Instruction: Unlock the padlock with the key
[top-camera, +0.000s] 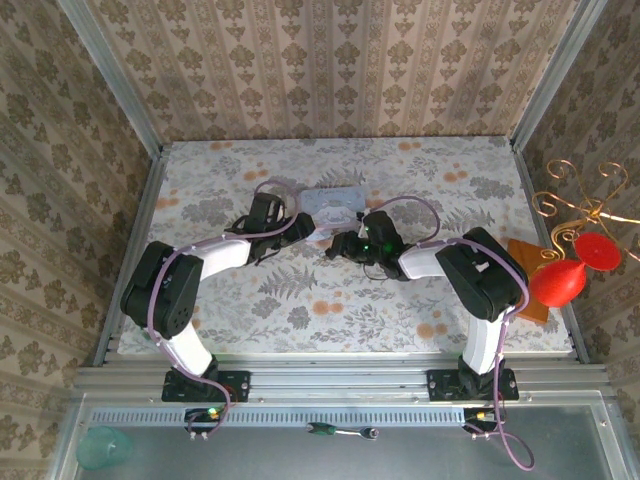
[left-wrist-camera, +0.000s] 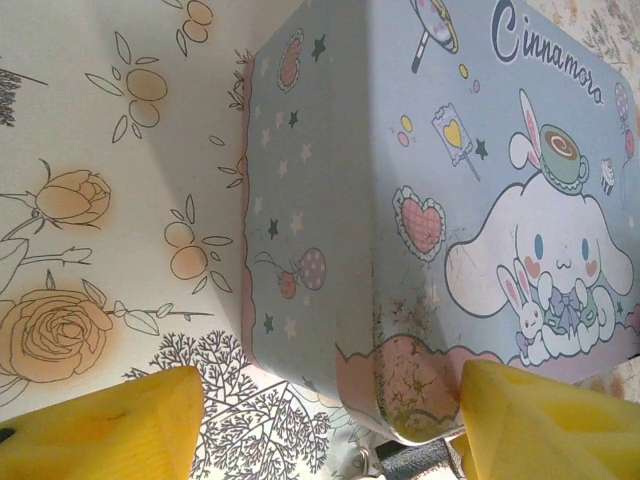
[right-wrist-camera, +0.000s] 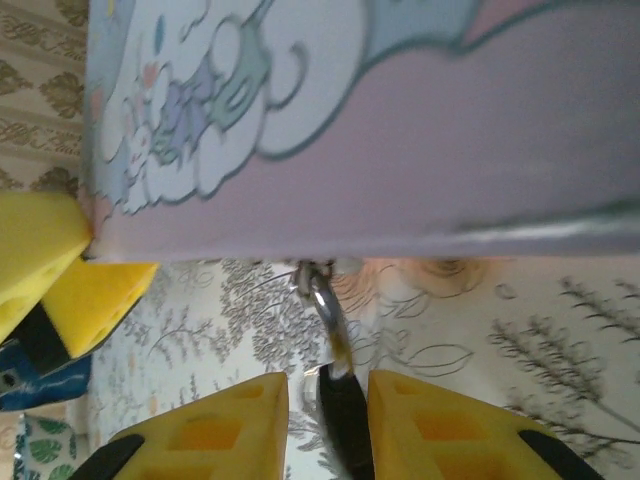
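Closest in, the right pincer (right-wrist-camera: 328, 390) has its yellow fingers a bit apart either side of the padlock (right-wrist-camera: 345, 425). One finger sits right against the black body and there's a sliver of gap on the other side, so no real squeeze. The lock's metal shackle (right-wrist-camera: 322, 295) runs up to the edge of the pastel cartoon tin (left-wrist-camera: 330, 180). Just beyond, the left pincer (left-wrist-camera: 330, 400) stands wide open around a tin corner, mid-worktop (left-wrist-camera: 90, 150).

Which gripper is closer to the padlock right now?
Right. The padlock is at the edge of the tin, its black body between the jaws of the right gripper. The left gripper sits at the tin's corner, off to one side.
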